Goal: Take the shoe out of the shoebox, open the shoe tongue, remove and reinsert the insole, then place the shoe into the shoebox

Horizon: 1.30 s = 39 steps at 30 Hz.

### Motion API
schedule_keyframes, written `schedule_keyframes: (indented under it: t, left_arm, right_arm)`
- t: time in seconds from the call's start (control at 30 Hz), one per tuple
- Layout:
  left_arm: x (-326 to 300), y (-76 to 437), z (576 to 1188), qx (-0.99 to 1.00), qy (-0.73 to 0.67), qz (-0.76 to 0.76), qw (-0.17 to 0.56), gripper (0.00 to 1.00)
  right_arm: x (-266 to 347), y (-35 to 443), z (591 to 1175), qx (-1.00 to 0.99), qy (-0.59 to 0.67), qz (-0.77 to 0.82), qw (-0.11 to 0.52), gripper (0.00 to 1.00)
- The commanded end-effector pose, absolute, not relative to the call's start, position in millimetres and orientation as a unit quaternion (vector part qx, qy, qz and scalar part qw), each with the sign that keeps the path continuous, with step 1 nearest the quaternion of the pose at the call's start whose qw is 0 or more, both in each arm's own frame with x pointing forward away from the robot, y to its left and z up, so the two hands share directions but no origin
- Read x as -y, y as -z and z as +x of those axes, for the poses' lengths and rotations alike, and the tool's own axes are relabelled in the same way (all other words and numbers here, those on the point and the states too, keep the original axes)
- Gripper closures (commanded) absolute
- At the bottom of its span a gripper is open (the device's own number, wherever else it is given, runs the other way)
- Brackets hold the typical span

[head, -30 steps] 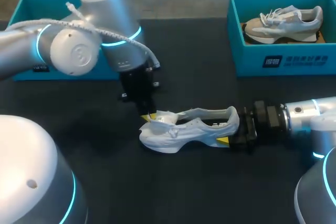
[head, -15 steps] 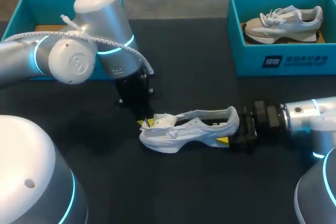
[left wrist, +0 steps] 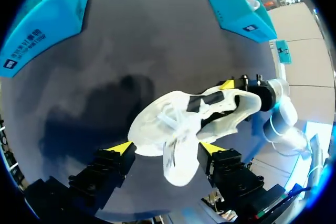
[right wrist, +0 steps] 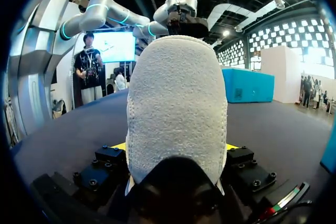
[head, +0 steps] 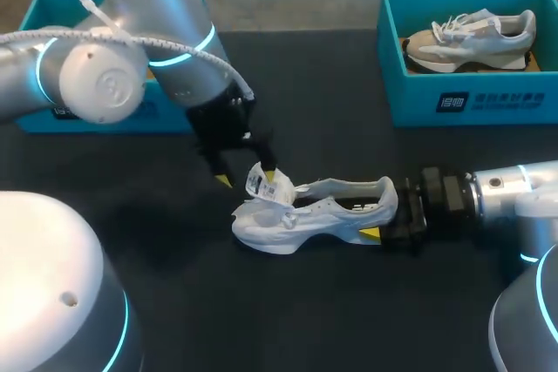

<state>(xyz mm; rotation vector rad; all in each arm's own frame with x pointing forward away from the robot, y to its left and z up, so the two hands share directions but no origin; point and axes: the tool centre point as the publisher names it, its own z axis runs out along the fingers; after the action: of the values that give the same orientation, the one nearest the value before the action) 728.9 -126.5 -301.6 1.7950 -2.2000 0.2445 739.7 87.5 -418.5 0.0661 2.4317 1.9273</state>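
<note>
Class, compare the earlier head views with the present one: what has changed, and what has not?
The left pincer rose off the toe of the white shoe, tilted, and spread its fingers; the tongue now stands up between them. The right pincer stayed shut on the heel, and the shoe did not shift.

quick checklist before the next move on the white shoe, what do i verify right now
1. white shoe out of its box, on the table: ok.
2. right hand shut on the heel, steadying the shoe: ok.
3. left hand gripping the tongue: not ok, it is open and straddles the tongue.
4. tongue lifted clear of the opening: cannot tell; it stands up, but how far back is unclear.
5. insole seated: cannot tell, the interior is mostly hidden.
6. left shoebox ready for the return: cannot tell, the left arm covers most of it in the head view.
</note>
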Motion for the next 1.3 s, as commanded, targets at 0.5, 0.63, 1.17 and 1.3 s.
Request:
schedule_keyframes:
  t: [0.5, 0.63, 1.17, 1.3]
  left_arm:
    - [150, 234, 721, 0.887, -0.083, 0.436, 0.125, 1.0]
    - [153, 223, 724, 0.921, -0.063, 0.358, 0.143, 1.0]
    - [177, 209, 700, 0.993, 0.0, 0.091, 0.078, 1.0]
    - [183, 217, 700, 0.995, 0.017, 0.094, 0.041, 1.0]
  right_arm:
    - [-88, 421, 740, -0.784, -0.62, 0.021, 0.02, 1.0]
    - [-88, 421, 740, -0.784, -0.62, 0.021, 0.02, 1.0]
    - [-88, 421, 740, -0.784, -0.62, 0.021, 0.02, 1.0]
    - [-88, 421, 740, -0.784, -0.62, 0.021, 0.02, 1.0]
